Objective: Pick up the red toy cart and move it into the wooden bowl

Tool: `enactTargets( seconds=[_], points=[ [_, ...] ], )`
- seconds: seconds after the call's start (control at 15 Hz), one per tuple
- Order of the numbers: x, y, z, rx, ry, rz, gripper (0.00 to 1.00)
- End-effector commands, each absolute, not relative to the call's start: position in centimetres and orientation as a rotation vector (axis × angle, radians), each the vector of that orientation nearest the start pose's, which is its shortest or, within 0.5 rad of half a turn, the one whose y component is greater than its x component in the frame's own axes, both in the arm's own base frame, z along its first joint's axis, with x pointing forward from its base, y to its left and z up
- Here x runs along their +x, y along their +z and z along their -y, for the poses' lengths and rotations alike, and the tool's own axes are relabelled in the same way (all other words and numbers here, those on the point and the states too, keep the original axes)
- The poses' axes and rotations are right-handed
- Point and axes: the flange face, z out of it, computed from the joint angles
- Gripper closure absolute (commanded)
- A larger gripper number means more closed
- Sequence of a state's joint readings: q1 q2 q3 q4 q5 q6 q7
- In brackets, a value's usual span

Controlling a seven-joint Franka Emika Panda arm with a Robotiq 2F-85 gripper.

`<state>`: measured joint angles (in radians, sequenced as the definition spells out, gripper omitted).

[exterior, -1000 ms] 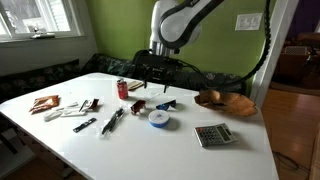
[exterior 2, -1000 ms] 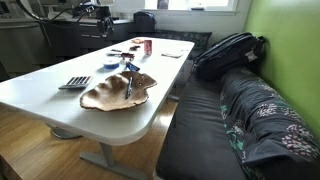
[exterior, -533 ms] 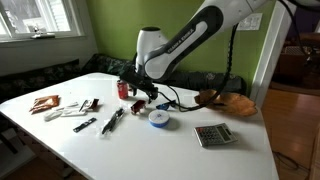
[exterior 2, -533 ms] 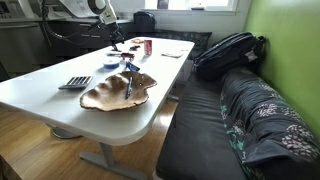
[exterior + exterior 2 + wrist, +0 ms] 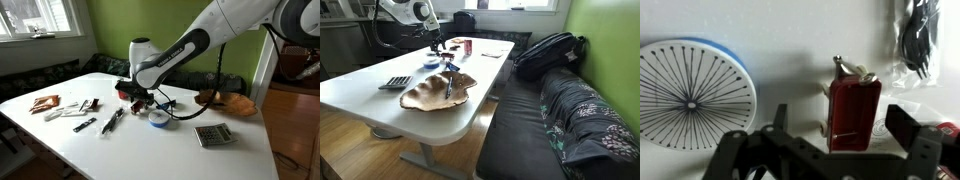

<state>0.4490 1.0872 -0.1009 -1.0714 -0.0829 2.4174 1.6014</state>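
The red toy cart (image 5: 853,110) lies on the white table, a small red body with pale wheels. In the wrist view it sits between my two dark fingers. My gripper (image 5: 845,135) is open and above the cart, and I see no contact. In an exterior view the gripper (image 5: 137,97) is low over the table with the cart (image 5: 137,104) under it. The wooden bowl (image 5: 225,101) stands near the table's edge, well away from the gripper. In both exterior views it is wide and brown (image 5: 438,90), with a dark tool lying in it.
A blue-rimmed tub (image 5: 690,95) lies close beside the cart and also shows in an exterior view (image 5: 159,118). A red can (image 5: 122,88) stands just behind the gripper. A calculator (image 5: 212,135) lies near the bowl. Pens and tools (image 5: 112,120) are spread further along the table.
The arm has swung down from high above the table to the cart. The gripper now sits low above it. The objects on the table have not moved.
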Motion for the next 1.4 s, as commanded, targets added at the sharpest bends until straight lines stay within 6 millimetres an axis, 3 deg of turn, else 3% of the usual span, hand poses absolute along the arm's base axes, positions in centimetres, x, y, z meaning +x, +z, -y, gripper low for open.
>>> enactTargets(
  seconds=[0.0, 0.47, 0.73, 1.33],
  points=[
    [73.9, 18.7, -30.0, -2.513, -0.403, -1.596, 0.0],
    [75.4, 18.5, -30.3, -2.294, -0.549, -1.512, 0.0],
    [75.1, 17.1, -30.4, -2.326, -0.53, -1.518, 0.0],
    [75.0, 16.6, -29.8, -2.315, -0.457, -1.602, 0.0]
  ],
)
